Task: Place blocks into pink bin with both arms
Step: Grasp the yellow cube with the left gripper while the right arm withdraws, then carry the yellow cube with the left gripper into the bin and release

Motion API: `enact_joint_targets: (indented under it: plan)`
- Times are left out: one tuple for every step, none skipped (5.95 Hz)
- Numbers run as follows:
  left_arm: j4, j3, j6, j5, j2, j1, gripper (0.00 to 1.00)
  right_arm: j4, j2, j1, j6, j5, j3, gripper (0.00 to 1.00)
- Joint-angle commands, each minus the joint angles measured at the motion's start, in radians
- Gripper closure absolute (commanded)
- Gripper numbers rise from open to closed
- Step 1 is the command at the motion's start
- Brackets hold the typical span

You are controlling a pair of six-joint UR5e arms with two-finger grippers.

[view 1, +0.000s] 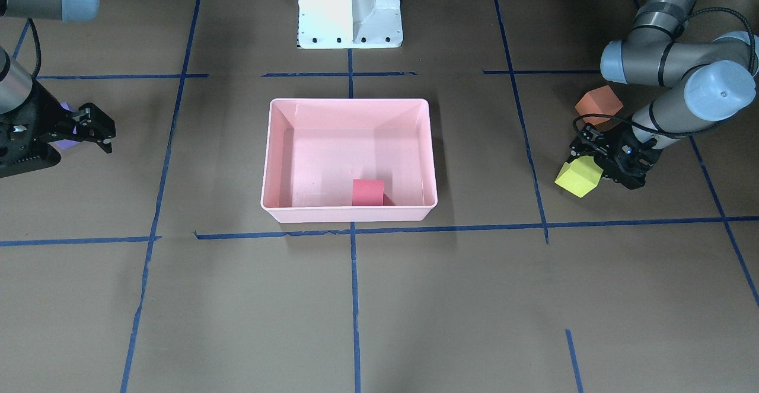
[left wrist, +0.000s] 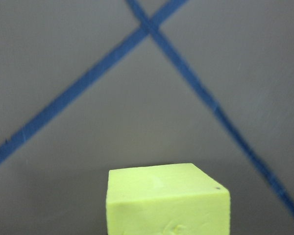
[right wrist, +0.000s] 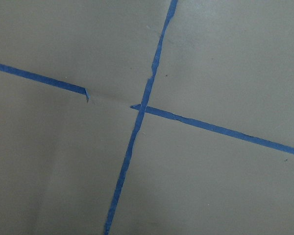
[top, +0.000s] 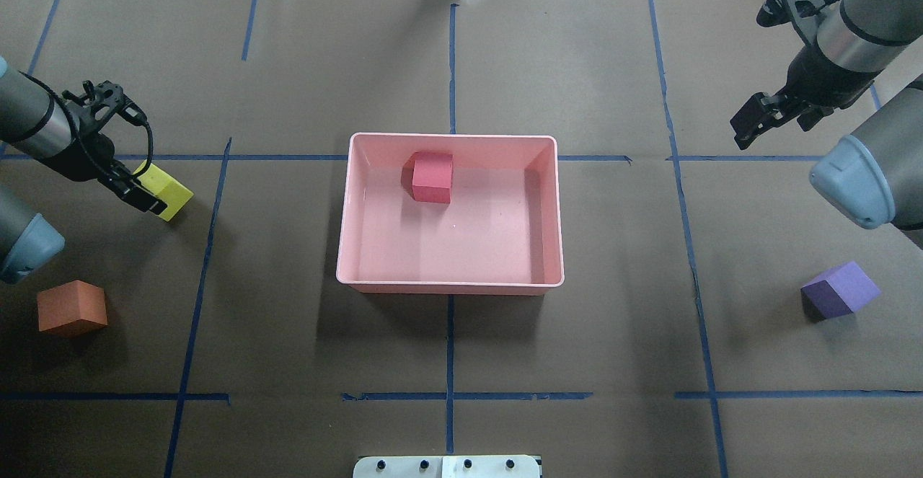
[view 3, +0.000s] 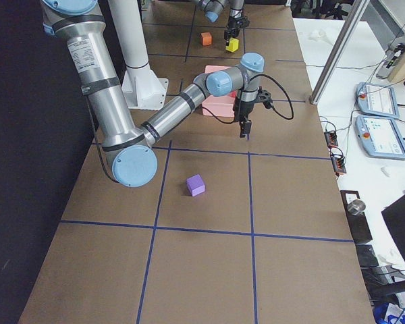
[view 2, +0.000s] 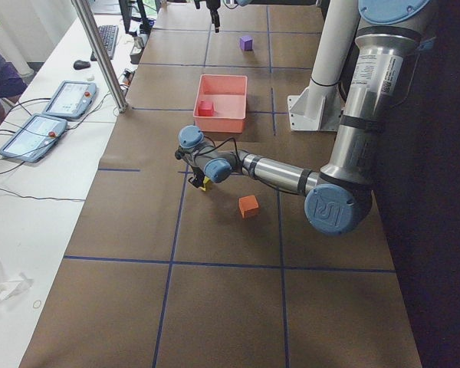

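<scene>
The pink bin (top: 343,211) stands mid-table with the red block (top: 431,179) inside against its far wall. My left gripper (top: 144,191) is low over the table and closing on the yellow block (top: 170,192), which fills the bottom of the left wrist view (left wrist: 167,200). The orange block (top: 72,308) lies on the table nearer the robot, beside the left arm. My right gripper (top: 753,121) is open and empty, raised above the table's far right part. The purple block (top: 840,290) lies on the table apart from it, nearer the robot.
The brown table is marked with blue tape lines (top: 450,341). The robot's white pedestal base (view 1: 350,8) stands behind the bin. In the side views, tablets (view 2: 38,130) and metal posts stand along the far table edge.
</scene>
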State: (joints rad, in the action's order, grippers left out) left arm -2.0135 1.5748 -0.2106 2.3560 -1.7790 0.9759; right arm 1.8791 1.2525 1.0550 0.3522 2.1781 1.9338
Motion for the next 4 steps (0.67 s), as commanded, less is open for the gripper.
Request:
enact_joint_targets:
  plan:
    - [0.006,0.075,-0.297,-0.001,-0.081,0.006,0.51,-0.005,0.086,0.028,-0.075,0.003,0.075,0.0]
    - [0.053,0.111,-0.449,-0.003,-0.149,0.0,0.5,-0.006,0.149,0.06,-0.169,0.026,0.106,0.0]
    - [0.21,0.184,-0.554,-0.012,-0.239,-0.006,0.46,-0.079,0.232,0.081,-0.235,0.049,0.12,0.0]
    - [0.412,0.283,-0.635,-0.093,-0.338,-0.093,0.46,-0.289,0.384,0.082,-0.236,0.06,0.117,0.0]
